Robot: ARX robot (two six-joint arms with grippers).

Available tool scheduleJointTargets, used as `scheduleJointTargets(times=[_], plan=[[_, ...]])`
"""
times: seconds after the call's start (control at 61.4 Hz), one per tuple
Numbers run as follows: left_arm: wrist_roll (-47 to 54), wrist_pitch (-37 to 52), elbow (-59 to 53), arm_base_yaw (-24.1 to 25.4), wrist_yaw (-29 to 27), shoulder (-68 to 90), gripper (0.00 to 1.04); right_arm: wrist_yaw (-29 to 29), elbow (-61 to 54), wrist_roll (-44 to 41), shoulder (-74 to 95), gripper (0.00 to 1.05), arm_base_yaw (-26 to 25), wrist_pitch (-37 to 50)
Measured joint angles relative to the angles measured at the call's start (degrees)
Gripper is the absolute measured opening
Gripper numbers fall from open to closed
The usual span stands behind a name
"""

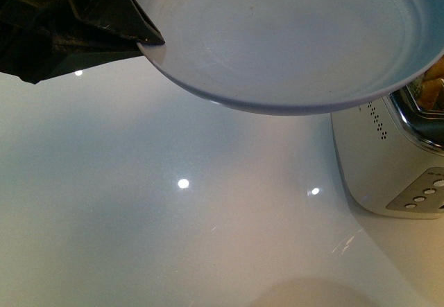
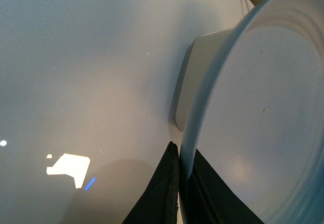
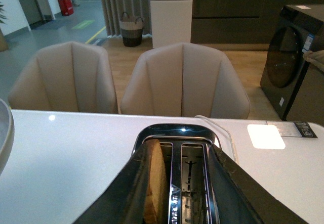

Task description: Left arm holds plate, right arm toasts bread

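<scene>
A round, pale blue-grey plate [image 1: 291,44] fills the upper middle and upper right of the front view. It is held in the air and tilted, so its shallow inner surface with faint rings faces the camera, and that surface is bare. At the upper left, the black, wedge-tipped left gripper [image 1: 147,41] reaches in from the frame corner and is clamped on the plate's rim. The left wrist view shows the same grip up close, with one dark finger [image 2: 162,193] on each side of the rim.

Below the plate, at the right edge of the front view, a white toaster [image 1: 374,161] stands on the glossy white table [image 1: 173,217]. A row of small buttons shows on its side.

The right wrist view looks down into the toaster's chrome-edged top, which has two long slots. A slice of tan bread [image 3: 154,183] with a darker crust stands upright in one slot. The other slot shows only its metal guide. The right gripper [image 3: 181,155] hangs just above the toaster with its two black fingers spread wide, one on each side of the slots. One finger is close beside the bread, but whether it touches the bread cannot be told.

Two beige chairs [image 3: 185,82] stand beyond the table.
</scene>
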Motion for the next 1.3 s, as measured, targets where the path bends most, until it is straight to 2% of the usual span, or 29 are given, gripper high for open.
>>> scheduleJointTargets(times=[0.163, 0.765, 0.912, 1.303], plan=[[0.1, 0.0, 0.0, 0.0, 0.0, 0.0, 0.03, 0.1, -3.0, -0.2, -4.2, 0.02, 0.0, -0.9], [0.4, 0.0, -0.4, -0.1, -0.4, 0.0, 0.03, 0.1, -9.5, -0.3, -20.3, 0.02, 0.0, -10.8], [0.5, 0.0, -0.4, -0.1, -0.4, 0.0, 0.03, 0.1, -10.8, -0.3, -22.3, 0.02, 0.0, -10.2], [0.5, 0.0, -0.4, -0.1, -0.4, -0.1, 0.03, 0.1, -10.8, -0.3, -31.9, 0.02, 0.0, -19.5]])
